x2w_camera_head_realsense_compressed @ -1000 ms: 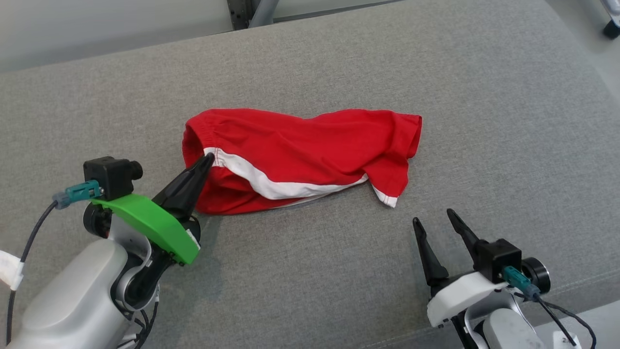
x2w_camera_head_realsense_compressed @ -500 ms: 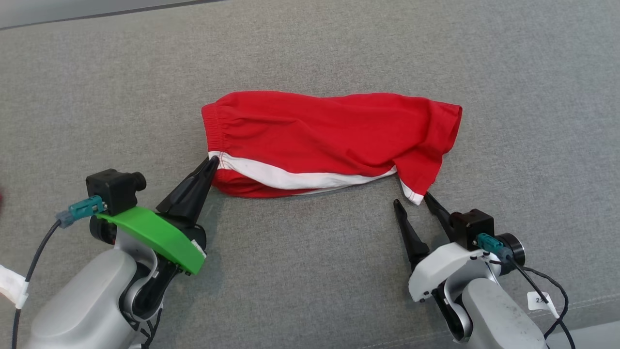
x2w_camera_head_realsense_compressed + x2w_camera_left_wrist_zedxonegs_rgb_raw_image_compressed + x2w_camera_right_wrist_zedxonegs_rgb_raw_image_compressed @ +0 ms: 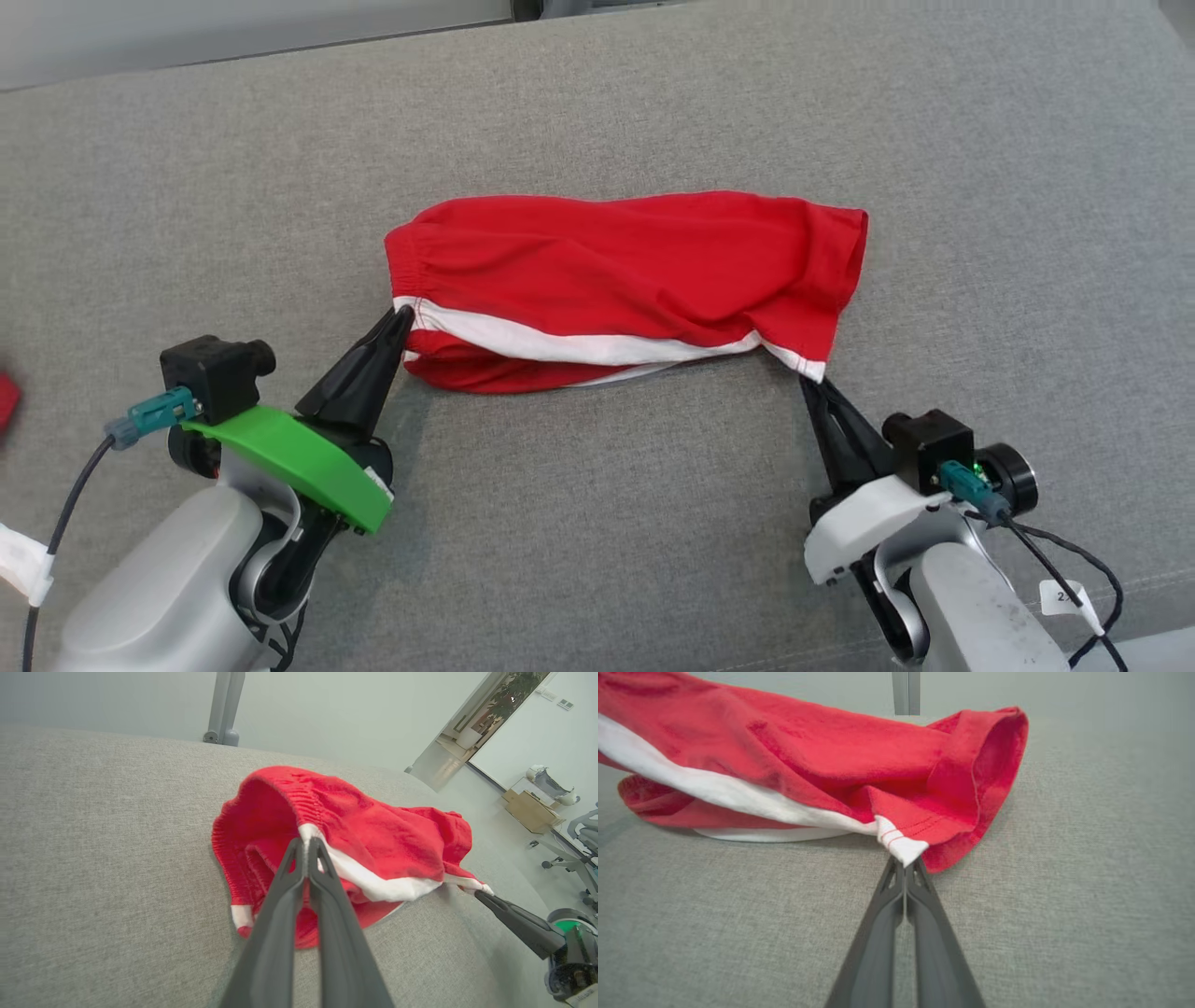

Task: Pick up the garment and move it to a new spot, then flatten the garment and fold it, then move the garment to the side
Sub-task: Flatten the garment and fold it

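Mid-surface on the grey cushion, the left gripper pinches the red garment at its waistband and the right gripper pinches its white-trimmed hem corner.

You have bright, even light, soft shadow beneath the red white-striped fabric shorts, and wrist-view edges bowed.

Red white-striped garment, stretched sideways

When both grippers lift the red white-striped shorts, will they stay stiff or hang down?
Probably floppy: the red white-striped cloth shorts lie in soft folds between the left gripper and right gripper, so the middle should sag. Both pinch thin edges, which might slip.
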Available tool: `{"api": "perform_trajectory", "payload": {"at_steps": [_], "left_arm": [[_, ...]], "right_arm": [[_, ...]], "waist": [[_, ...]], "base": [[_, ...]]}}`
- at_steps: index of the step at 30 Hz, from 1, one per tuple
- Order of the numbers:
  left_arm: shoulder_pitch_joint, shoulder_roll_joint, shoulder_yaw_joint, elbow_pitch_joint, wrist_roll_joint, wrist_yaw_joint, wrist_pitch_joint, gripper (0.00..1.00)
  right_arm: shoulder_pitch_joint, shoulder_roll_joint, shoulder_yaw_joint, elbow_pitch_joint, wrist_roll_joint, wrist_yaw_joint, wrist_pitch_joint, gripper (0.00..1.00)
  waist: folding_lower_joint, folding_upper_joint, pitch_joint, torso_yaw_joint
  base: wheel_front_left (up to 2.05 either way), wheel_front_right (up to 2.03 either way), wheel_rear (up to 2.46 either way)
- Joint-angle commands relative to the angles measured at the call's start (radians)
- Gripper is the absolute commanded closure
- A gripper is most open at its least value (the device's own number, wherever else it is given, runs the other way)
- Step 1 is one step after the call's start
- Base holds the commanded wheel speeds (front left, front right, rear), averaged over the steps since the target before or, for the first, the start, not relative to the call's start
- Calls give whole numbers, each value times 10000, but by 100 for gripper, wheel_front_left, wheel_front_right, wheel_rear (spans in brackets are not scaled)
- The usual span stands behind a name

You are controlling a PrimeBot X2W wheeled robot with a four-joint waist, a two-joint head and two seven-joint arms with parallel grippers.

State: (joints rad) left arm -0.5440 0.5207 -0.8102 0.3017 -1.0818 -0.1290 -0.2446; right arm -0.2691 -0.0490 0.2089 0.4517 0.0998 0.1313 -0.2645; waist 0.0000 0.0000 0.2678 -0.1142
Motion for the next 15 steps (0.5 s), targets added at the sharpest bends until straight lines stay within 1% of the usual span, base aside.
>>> {"api": "perform_trajectory", "payload": {"at_steps": [1, 3, 4, 6, 8, 10, 11, 13, 15], "left_arm": [[153, 36, 104, -14, -104, -30, -104, 100], [174, 57, 152, -33, -86, -29, -129, 100], [190, 118, 215, -143, -158, -30, -136, 100], [138, 232, 284, -332, -268, -30, -156, 100], [-29, 379, 293, -589, -494, -30, -150, 100], [-218, 487, 285, -934, -904, -30, -17, 100], [-330, 518, 310, -1142, -1168, -30, 81, 100], [-618, 665, 357, -1479, -1657, -29, 335, 100], [-949, 753, 407, -1782, -2177, -29, 619, 100]], "right_arm": [[189, -28, -174, -305, -109, -10, -1, 100], [189, -26, -262, -501, -92, -10, -3, 100], [142, -35, -437, -887, 72, -10, -3, 100], [-26, -181, -606, -1234, 432, -10, -3, 100], [-278, -360, -731, -1441, 1170, -10, -3, 100], [-645, -663, -800, -1594, 2267, -10, -3, 100], [-837, -914, -796, -1595, 2884, -10, -3, 100], [-1267, -1633, -536, -1535, 3841, -10, 83, 100], [-1803, -2274, -224, -1624, 4806, -9, 417, 100]], "waist": [[0, 0, -204, -17], [0, 0, -289, -27], [0, 0, -492, -59], [0, 0, -739, -102], [0, 0, -997, -137], [0, 0, -1275, -147], [0, 0, -1418, -145], [0, 0, -1699, -118], [0, 0, -1960, -97]], "base": [[0, 0, 0], [0, 0, 0], [0, 0, 0], [0, 0, 0], [0, 0, 0], [0, 0, 0], [0, 0, 0], [0, 0, 0], [0, 0, 0]]}}
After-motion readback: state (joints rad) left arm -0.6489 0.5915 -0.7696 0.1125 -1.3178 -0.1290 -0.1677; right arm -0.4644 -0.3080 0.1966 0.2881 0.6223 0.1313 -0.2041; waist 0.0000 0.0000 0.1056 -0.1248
